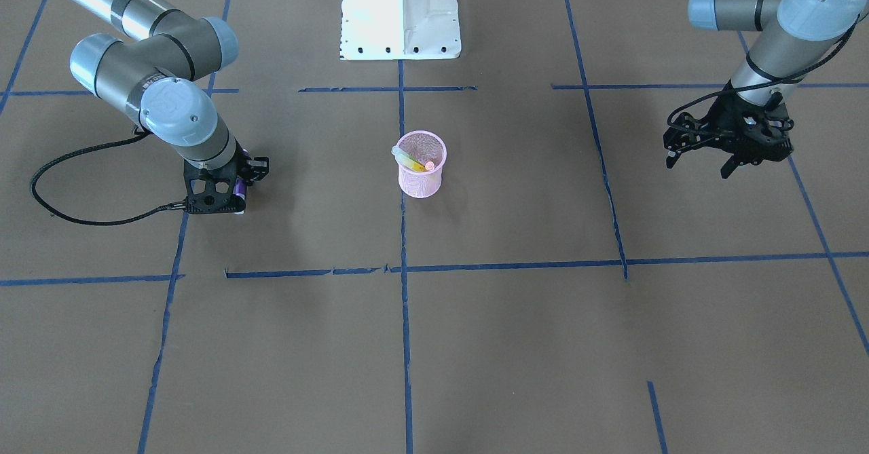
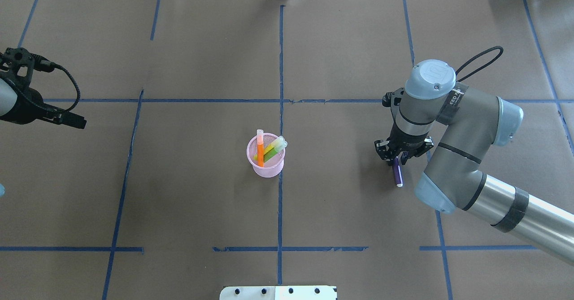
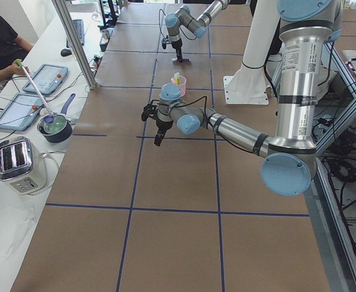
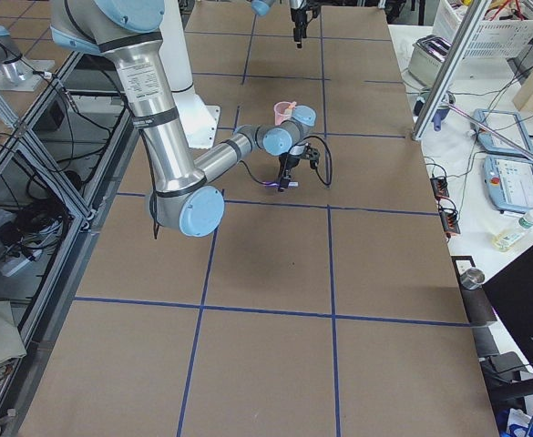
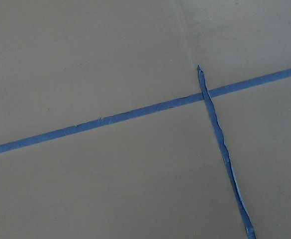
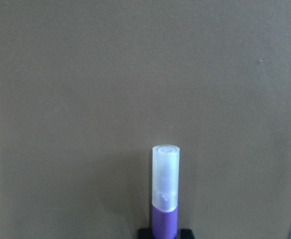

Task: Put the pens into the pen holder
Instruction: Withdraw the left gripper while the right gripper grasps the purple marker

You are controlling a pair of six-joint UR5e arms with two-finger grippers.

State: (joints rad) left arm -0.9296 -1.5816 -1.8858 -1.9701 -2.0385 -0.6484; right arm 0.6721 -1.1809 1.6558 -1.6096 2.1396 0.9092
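Bright even light, faint soft shadows, robot base (image 1: pixel 400 13) overexposed

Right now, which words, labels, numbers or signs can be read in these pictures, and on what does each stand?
"EEO" then blurred characters: black band on the right arm's grey wrist.
Round mark on that arm's blue joint cap: too blurred to read.
White stickers on the left arm's silver tube: too small to read.
The purple pen and the pink wire-mesh cup: no text visible.
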